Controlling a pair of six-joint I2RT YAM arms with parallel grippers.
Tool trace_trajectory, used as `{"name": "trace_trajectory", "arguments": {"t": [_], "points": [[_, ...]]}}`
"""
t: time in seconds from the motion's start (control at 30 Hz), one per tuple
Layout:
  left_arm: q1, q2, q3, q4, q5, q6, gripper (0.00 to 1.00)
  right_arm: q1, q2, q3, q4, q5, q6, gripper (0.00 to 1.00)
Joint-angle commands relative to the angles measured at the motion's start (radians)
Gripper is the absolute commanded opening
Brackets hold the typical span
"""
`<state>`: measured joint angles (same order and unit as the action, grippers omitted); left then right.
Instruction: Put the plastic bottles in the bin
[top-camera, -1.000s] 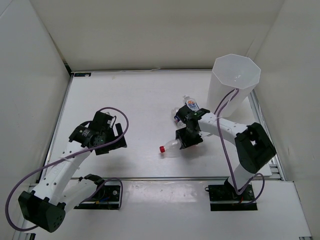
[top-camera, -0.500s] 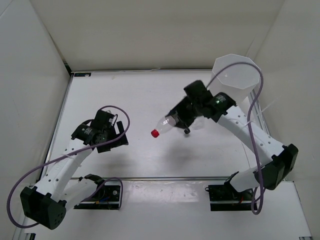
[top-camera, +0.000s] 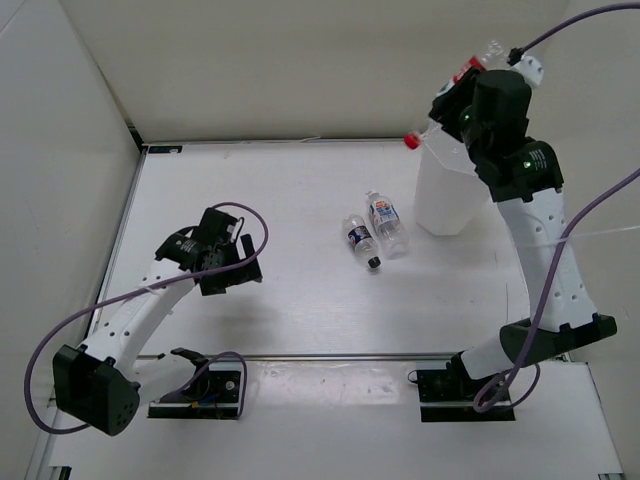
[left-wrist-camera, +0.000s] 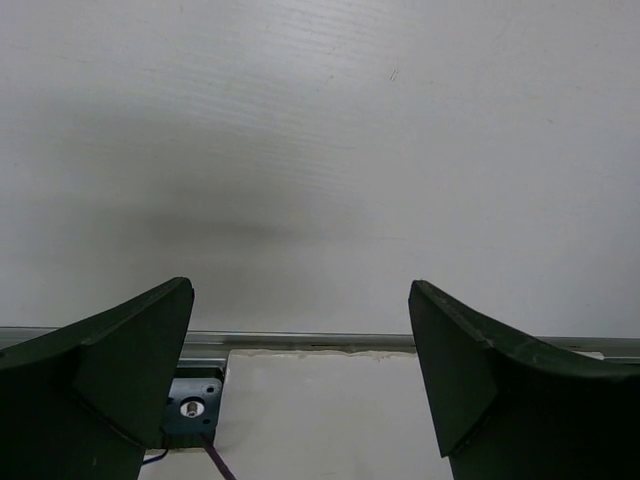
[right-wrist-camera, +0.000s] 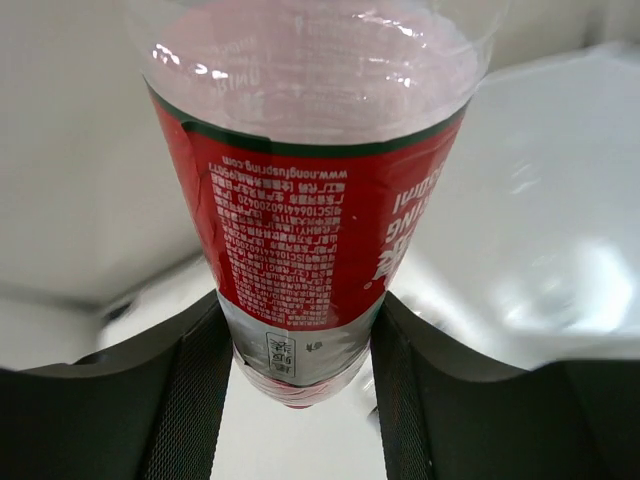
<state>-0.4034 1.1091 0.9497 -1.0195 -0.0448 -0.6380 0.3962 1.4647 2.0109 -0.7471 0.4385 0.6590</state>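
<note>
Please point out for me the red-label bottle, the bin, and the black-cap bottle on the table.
red-label bottle (right-wrist-camera: 300, 230): right wrist view, on its red label.
bin (top-camera: 445, 205): top view, on its side wall.
black-cap bottle (top-camera: 361, 239): top view, on its blue label.

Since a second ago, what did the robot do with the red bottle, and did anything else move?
The right tool lifted the red-label bottle off the table and swung it up to the far right. It now holds it tilted above the bin. The black-capped bottle and the white-capped bottle lie about where they were. The left tool stays open and has hardly moved.
</note>
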Motion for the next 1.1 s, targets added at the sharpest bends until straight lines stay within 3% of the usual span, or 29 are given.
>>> {"name": "trace_trajectory", "arguments": {"t": [0.0,0.23,0.4,0.5,0.53,0.7,0.8,0.9,1.07], "points": [[-0.006,0.012,0.066,0.009,-0.013,0.024,1.00,-0.086,0.025,-0.021,0.198,0.167,-0.231,0.14],[-0.006,0.078,0.113,0.009,-0.023,0.034,1.00,-0.220,0.138,-0.027,0.207,0.224,-0.302,0.15],[-0.006,0.147,0.171,0.045,-0.023,0.034,1.00,-0.250,0.161,-0.093,0.207,0.224,-0.311,0.22],[-0.006,0.227,0.259,0.070,0.032,0.034,1.00,-0.250,0.161,-0.127,0.186,0.238,-0.320,0.84],[0.003,0.253,0.293,0.081,0.058,0.023,1.00,-0.250,0.149,-0.136,0.133,0.256,-0.270,0.99],[0.003,0.477,0.623,0.137,0.252,-0.018,1.00,-0.218,0.062,-0.107,-0.130,0.156,-0.018,0.99],[0.003,0.642,0.769,0.222,0.423,-0.089,1.00,-0.172,-0.032,-0.191,-0.166,0.020,0.048,0.99],[-0.026,0.787,0.862,0.294,0.520,-0.172,1.00,-0.138,-0.122,-0.284,-0.166,-0.006,0.066,0.99],[-0.098,1.000,0.977,0.294,0.588,-0.172,1.00,-0.138,-0.234,-0.293,-0.190,0.037,0.039,0.99]]}}
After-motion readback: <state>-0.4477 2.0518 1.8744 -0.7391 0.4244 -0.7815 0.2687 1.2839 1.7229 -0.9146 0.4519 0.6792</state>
